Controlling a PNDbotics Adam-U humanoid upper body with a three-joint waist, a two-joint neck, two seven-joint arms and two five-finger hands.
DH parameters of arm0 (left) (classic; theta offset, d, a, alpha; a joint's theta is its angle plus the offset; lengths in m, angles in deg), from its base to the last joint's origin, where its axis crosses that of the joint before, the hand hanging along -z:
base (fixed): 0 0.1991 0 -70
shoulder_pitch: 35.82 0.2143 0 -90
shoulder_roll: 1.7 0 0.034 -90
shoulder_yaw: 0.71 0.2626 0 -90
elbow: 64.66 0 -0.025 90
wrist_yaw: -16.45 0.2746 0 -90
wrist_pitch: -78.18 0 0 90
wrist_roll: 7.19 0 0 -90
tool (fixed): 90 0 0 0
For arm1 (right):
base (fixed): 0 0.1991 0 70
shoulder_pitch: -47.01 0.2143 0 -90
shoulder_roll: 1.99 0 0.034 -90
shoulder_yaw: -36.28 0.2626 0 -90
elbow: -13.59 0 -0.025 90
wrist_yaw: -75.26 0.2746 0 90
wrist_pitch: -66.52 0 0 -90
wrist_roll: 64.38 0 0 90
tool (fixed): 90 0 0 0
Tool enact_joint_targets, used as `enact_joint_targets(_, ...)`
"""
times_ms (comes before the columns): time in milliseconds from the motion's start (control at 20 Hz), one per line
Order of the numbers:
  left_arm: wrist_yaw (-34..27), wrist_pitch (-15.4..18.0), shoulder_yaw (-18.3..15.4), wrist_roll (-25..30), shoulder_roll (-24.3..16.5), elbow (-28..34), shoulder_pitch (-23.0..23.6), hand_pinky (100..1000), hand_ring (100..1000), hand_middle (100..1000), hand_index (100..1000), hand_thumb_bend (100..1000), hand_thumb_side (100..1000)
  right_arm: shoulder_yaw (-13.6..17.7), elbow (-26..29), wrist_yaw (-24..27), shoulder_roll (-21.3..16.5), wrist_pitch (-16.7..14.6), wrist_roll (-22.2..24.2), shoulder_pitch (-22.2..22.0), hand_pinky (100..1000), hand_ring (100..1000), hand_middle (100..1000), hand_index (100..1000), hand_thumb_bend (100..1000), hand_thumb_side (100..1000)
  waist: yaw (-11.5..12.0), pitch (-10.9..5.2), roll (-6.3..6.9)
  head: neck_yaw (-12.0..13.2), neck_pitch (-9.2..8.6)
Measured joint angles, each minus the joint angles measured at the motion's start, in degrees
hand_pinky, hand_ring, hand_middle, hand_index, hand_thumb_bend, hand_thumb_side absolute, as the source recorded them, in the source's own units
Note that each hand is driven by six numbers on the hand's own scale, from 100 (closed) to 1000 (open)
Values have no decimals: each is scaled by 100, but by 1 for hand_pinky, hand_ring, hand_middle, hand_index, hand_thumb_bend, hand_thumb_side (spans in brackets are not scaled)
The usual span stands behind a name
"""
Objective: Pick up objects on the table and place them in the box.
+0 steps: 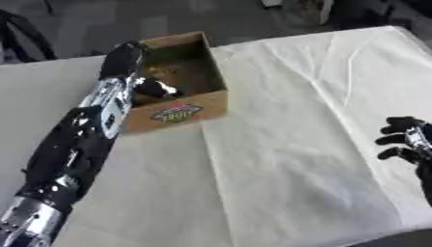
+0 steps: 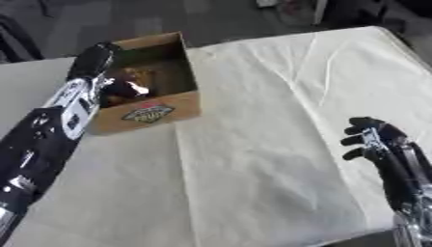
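An open cardboard box (image 1: 216,72) with a coloured label on its front wall stands at the table's far left. Inside it lies something brownish (image 2: 139,75) that I cannot make out. My left arm runs up from the lower left, and my left hand (image 1: 124,57) is over the box's left rim, reaching into the box. A dark, shiny part (image 1: 157,88) shows inside by the front wall; I cannot say whether it is the hand or a held thing. My right hand (image 2: 372,136) hovers at the right edge, fingers loosely bent, holding nothing.
A creased cream cloth (image 1: 287,144) covers the table. The table's far edge runs just behind the box, with dark floor beyond. The near edge shows at the lower right corner.
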Motion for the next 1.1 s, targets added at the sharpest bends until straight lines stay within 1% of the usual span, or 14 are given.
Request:
enact_joint_targets(150,-360,24,95,-4,-139,489,100,766,905,730,789,840,452,2,0,0,0,-1,-2,-2,477,604,596,728,100,681,57,-8,-20,-37,0)
enact_joint_targets(200,-526,26,122,-7,-193,681,155,746,907,707,777,812,440,4,0,0,0,-2,-3,-4,477,604,596,728,100,680,77,-9,-34,-50,0)
enact_joint_targets(300,-984,21,159,-34,-317,1128,327,727,912,680,760,767,422,18,0,0,1,-6,-14,-7,477,604,596,728,100,680,125,-10,-58,-74,0)
enact_joint_targets(400,-1610,-7,174,-83,-468,1657,572,703,908,652,747,725,413,37,-1,0,1,-3,-27,-7,477,604,595,728,100,680,176,-10,-74,-99,-4)
enact_joint_targets(500,-2347,-38,191,-172,-630,2267,907,681,903,625,731,650,411,50,-1,0,4,-9,-38,-8,476,604,595,728,100,679,242,-10,-101,-141,-17)
enact_joint_targets(550,-2748,-44,189,-238,-705,2597,1108,668,897,606,718,581,428,65,-1,0,5,-13,-44,-8,477,604,595,728,100,680,279,-10,-118,-157,-26)
enact_joint_targets(600,-3170,-32,179,-324,-766,2936,1326,659,892,593,701,552,428,73,-1,0,12,-18,-51,-8,476,604,595,727,100,680,317,-10,-134,-170,-28)
enact_joint_targets(650,-3605,7,154,-431,-801,3283,1569,652,887,587,695,544,427,75,-1,0,24,-19,-57,-8,476,604,595,727,100,680,355,-10,-142,-180,-30)
enact_joint_targets(700,-4021,62,129,-554,-830,3617,1811,643,880,577,686,516,430,80,-1,0,35,-14,-65,-6,476,604,595,727,100,680,391,-9,-149,-195,-31)
enact_joint_targets(750,-4400,134,98,-679,-835,3937,2047,642,879,576,686,513,429,88,-1,0,37,-10,-72,-5,476,604,595,727,100,680,424,-9,-157,-212,-31)
enact_joint_targets(800,-4729,207,69,-798,-836,4227,2270,638,872,569,684,490,428,97,-1,0,38,-7,-80,-4,476,604,595,727,100,680,450,-8,-168,-223,-31)
enact_joint_targets(950,-5368,409,-54,-1082,-837,4884,2861,631,864,557,674,450,434,107,-1,0,42,-11,-92,3,477,604,595,727,100,680,527,-7,-188,-220,-31)
enact_joint_targets(1100,-5673,539,-207,-1344,-808,5219,3322,618,853,542,654,410,456,111,-1,0,44,-11,-108,7,477,604,595,727,100,681,567,-7,-203,-196,-30)
